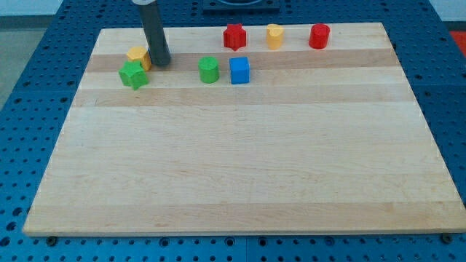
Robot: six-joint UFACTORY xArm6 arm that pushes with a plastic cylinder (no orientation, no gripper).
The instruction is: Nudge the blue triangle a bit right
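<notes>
Board (240, 167) of pale wood, spread over a blue perforated table (29, 109), with every block up in the far part.

Far left: green star-shaped block (133, 74), touching or all but touching a yellow block (137, 55) just behind it, shape hard to make out. Immediately right of that yellow block, my tip (162, 62) on the board, the dark rod rising out of the view's top. No jaws here to spread or pinch, only a plain rod end, holding nothing and pressed close against the yellow block's right side; cannot tell whether actually touching.

Further right, a green block (209, 70), roughly cylindrical, apart from my tip. Behind and to the right, at the far edge, a red star-shaped block (234, 36). Nearer than that, just beside the green block's right, a blue block (239, 70), reading as a cube in this view rather than a triangle. Sits well right of my tip, with the green block between the two.

Along the far edge, further right: a second yellow block (274, 36), then a red cylinder (319, 36), each standing apart.
</notes>
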